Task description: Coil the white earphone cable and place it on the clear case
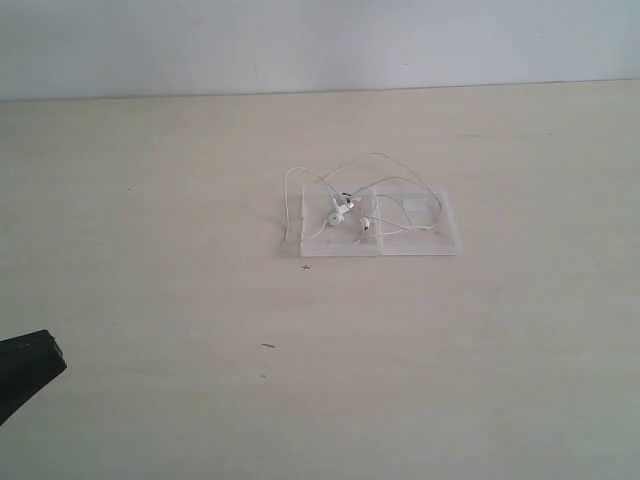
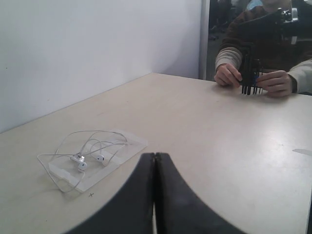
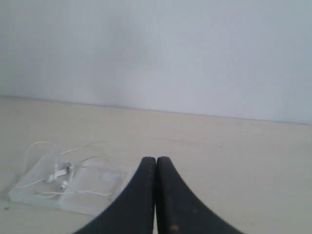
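**A:** The left jaws and the right jaws are both pressed shut and hold nothing. Both are well apart from the work.

**B:** And the white earphone cable (image 1: 340, 207)?

**A:** It's draped in loose loops over the clear case (image 1: 441, 245), mid-tabletop (image 1: 150, 200), with a few loops spilling past the case's edge.

**B:** What could go wrong?

**A:** The wire is very thin, so a pinch may miss it or catch only one strand. A tug could then drag the light case along, or the springy loops could slide off.
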You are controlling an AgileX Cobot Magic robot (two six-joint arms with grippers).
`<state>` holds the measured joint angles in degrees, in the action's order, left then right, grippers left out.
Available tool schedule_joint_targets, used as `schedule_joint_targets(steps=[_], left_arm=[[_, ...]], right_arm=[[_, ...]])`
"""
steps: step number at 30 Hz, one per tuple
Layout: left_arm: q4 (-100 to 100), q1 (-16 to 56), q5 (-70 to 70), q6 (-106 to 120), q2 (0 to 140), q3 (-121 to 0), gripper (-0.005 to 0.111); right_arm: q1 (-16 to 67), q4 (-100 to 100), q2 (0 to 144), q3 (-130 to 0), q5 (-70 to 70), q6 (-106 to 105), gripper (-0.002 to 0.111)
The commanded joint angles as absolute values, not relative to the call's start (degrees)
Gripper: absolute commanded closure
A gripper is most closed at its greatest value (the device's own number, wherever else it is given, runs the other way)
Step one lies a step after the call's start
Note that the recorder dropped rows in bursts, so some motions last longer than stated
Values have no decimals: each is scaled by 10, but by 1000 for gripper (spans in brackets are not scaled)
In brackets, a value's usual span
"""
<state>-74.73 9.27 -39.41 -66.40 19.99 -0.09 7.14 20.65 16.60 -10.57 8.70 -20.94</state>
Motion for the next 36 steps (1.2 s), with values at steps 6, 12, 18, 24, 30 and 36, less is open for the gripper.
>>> schedule_joint_targets(steps=[6, 12, 18, 24, 30, 36], left_arm=[[-744, 91, -395, -664, 197, 0, 107], [-744, 91, -395, -664, 197, 0, 107], [-744, 91, -395, -664, 197, 0, 107], [-744, 91, -395, -664, 197, 0, 107], [-744, 91, -395, -664, 197, 0, 107], [-743, 91, -395, -664, 197, 0, 107]], right_arm=[[35, 189, 5, 0, 25, -230, 108], [35, 191, 0, 0, 72, -237, 108], [35, 211, 0, 0, 72, -237, 108], [35, 211, 0, 0, 72, -237, 108], [35, 211, 0, 0, 72, -237, 108], [35, 211, 0, 0, 72, -237, 108]])
